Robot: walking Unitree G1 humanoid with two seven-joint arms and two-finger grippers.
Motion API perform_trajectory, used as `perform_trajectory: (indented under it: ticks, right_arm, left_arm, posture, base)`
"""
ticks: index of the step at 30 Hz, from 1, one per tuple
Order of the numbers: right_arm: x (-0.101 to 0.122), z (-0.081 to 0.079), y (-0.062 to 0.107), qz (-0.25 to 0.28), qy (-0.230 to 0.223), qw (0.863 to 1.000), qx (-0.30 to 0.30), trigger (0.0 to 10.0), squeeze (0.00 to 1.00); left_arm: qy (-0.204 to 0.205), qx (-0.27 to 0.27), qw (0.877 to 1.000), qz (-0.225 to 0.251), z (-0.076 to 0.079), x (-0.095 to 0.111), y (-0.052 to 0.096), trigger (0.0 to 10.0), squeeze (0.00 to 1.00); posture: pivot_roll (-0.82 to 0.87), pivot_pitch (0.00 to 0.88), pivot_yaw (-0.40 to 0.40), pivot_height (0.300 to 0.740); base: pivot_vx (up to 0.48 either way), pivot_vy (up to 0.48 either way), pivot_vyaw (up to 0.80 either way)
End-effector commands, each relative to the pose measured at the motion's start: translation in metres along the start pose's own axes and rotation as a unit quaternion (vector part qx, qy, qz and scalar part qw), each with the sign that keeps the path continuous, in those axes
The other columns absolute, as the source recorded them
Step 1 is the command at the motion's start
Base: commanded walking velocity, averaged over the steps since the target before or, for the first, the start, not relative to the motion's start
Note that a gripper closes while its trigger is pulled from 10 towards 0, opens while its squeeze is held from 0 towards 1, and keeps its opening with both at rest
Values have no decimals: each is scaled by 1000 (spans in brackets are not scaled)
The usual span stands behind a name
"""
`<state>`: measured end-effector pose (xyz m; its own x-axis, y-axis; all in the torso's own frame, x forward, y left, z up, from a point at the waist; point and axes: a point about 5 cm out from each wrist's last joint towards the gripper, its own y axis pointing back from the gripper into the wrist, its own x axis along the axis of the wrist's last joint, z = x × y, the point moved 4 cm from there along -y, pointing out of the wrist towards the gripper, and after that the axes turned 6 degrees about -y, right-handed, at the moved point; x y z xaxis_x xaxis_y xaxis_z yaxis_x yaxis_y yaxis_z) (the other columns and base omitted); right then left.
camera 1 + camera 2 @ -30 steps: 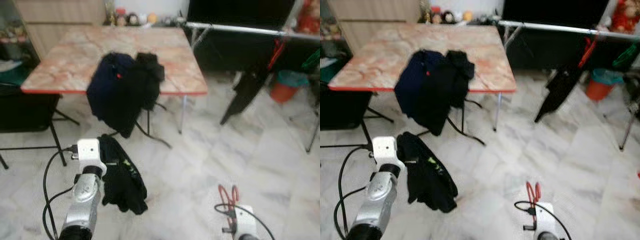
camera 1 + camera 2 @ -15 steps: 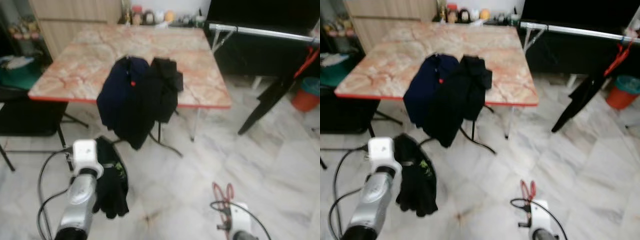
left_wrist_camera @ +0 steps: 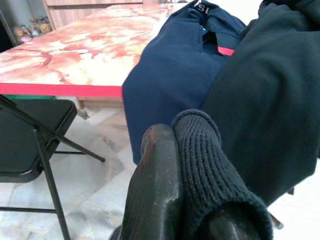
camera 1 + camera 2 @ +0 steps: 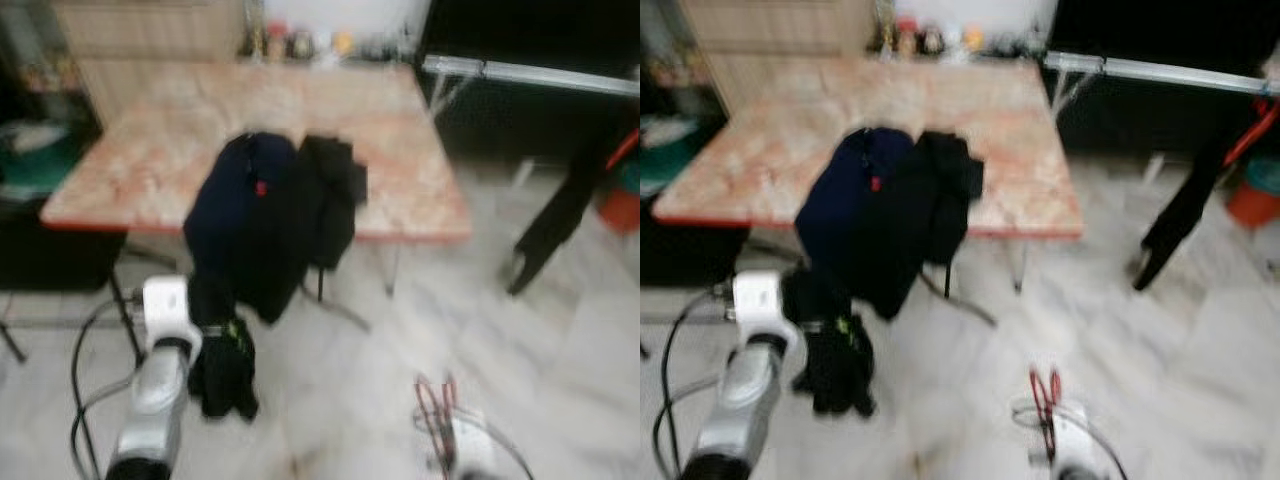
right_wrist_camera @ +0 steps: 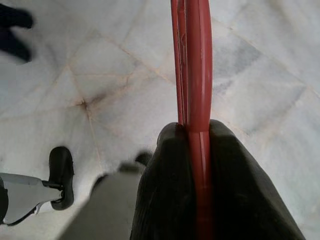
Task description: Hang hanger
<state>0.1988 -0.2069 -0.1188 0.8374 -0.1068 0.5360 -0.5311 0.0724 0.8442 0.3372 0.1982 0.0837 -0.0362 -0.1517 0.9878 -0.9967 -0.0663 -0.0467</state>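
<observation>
My right gripper [image 5: 192, 145] is shut on a red hanger [image 5: 192, 60], held low over the marble floor; the hanger [image 4: 435, 398] sticks up from that wrist at the bottom right. My left gripper [image 3: 172, 137] is shut on a black knit garment [image 3: 207, 172], which dangles from it [image 4: 225, 365] at the lower left, just in front of the table. A metal clothes rail [image 4: 540, 75] runs across the far right, with a dark garment [image 4: 560, 215] hanging from it.
A marble-topped table [image 4: 150, 150] stands ahead, with a navy garment [image 4: 240, 220] and a black one [image 4: 330, 195] draped over its front edge. A black folding chair [image 4: 50, 260] is at the left. An orange bucket [image 4: 622, 205] sits far right. Pale floor stretches right of the table.
The whole picture has shifted and blurred, so the camera is moving. The table now sits closer and more central. Both grippers keep their holds; the black garment hangs more bunched.
</observation>
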Motion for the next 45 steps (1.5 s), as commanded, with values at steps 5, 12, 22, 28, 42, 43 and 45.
perform_trajectory:
  ticks: [5,12,22,28,42,43,45]
  right_arm:
    - [-2,6,1,-8,0,1000,-6,10000,0]
    - [-1,5,0,-7,-3,1000,-2,10000,0]
    - [-2,6,1,-12,9,1000,1,10000,0]
    - [-2,7,1,-13,7,1000,-1,10000,0]
    - [-2,10,1,-10,7,1000,-11,10000,0]
    - [-2,11,1,-8,4,1000,-14,10000,0]
    - [-2,11,1,-8,3,1000,-14,10000,0]
  left_arm:
    - [-6,-7,1000,22,6,12,-3,10000,0]
    - [-8,-2,1000,25,5,13,-2,10000,0]
    - [-14,-3,999,33,7,17,-2,10000,0]
    - [-27,-6,998,48,5,25,6,10000,0]
    - [-43,31,983,175,-15,117,13,10000,0]
    - [-45,29,981,184,-14,126,9,10000,0]
    - [-46,27,979,197,-14,137,7,10000,0]
  posture:
    - [93,0,-33,740]
    - [89,0,-35,740]
    - [90,0,-43,740]
    - [90,0,-43,740]
    - [122,0,-65,740]
    - [122,0,-65,740]
    - [118,0,-60,740]
  base:
    - [295,0,188]
    - [295,0,0]
    - [227,0,0]
    - [0,0,0]
    - [0,0,0]
    - [0,0,0]
    - [0,0,0]
